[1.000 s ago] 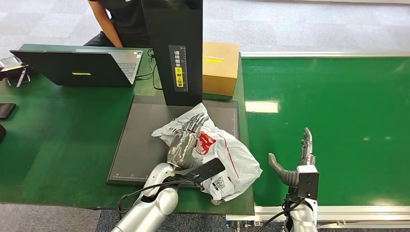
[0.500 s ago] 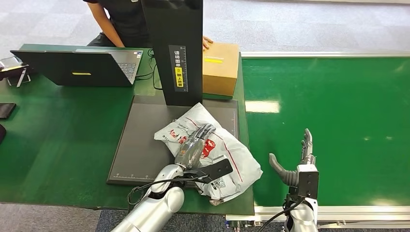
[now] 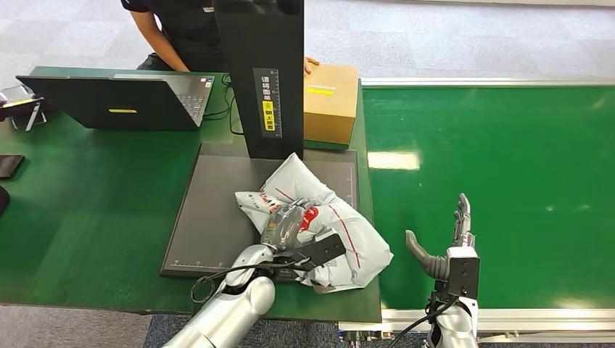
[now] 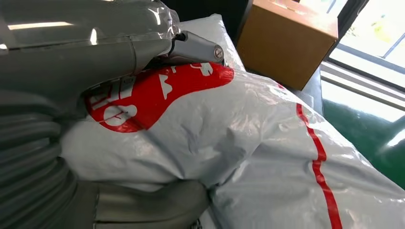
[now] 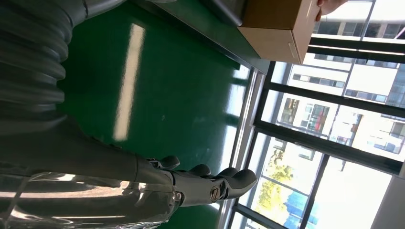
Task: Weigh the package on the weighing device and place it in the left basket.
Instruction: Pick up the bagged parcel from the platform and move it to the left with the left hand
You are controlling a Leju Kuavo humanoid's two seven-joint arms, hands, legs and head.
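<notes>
Package [image 3: 330, 225] — white plastic mailer with red print — lies on the right part of the dark weighing device [image 3: 210, 217], its near-right end hanging over onto the green table [image 3: 94, 210]. Left hand [image 3: 286, 223] grips it, fingers curled over the top and thumb under the bag in the wrist view. Right hand [image 3: 446, 246] is open, empty, fingers up, over the green conveyor belt [image 3: 508, 167]. Cardboard box [image 3: 330, 101] sits at the far side beside the black scanner column [image 3: 265, 72] — a person's hand [image 3: 310, 64] touches it.
</notes>
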